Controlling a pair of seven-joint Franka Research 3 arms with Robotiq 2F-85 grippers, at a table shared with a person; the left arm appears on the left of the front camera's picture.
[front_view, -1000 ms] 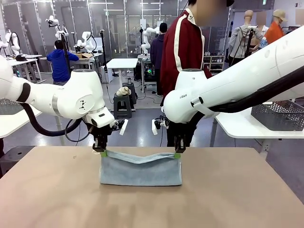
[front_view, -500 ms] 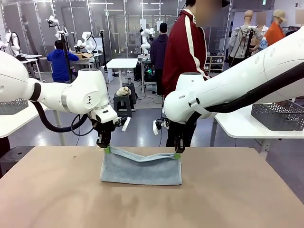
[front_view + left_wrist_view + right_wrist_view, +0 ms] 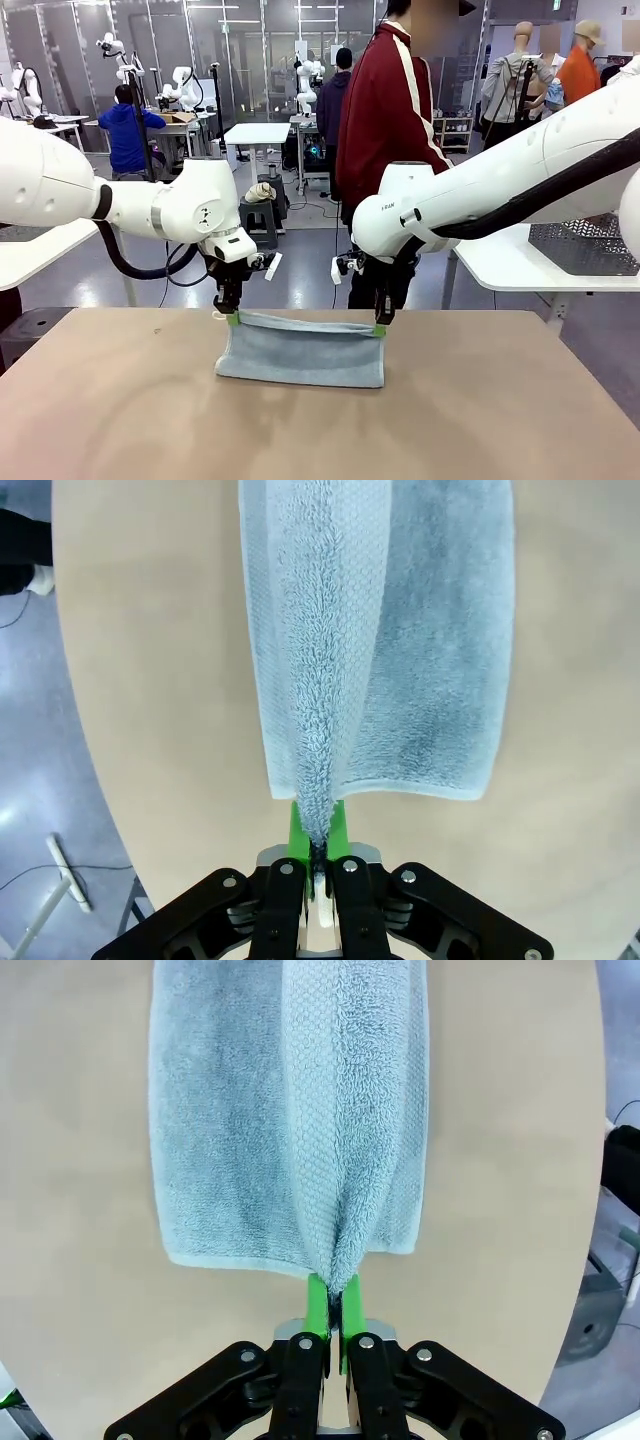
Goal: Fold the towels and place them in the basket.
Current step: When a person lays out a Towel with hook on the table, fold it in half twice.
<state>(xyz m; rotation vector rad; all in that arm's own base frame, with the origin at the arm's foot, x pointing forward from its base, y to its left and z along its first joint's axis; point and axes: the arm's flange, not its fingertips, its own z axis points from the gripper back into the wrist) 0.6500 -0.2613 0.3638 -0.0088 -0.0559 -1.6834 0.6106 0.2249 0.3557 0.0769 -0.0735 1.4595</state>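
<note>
Left gripper [image 3: 231, 318] was clamped shut on the left end of the pale blue towel [image 3: 300, 355], pinching its raised top edge. On the right end, the right gripper [image 3: 380, 328] was clamped the same way. Between them the lifted edge sagged slightly, while the rest of the towel lay flat on the tan table [image 3: 120, 420], toward its far middle. A person [image 3: 385, 110] in a red jacket stood beyond the far side.

A pale blue terry towel [image 3: 300, 355] is seen raised by its two upper corners near the middle of the table [image 3: 120, 400], its lower part resting flat toward 6 o'clock. A dark mesh basket [image 3: 590, 250], partly hidden, is glimpsed at 3 o'clock, apparently on a side table [image 3: 500, 265].
</note>
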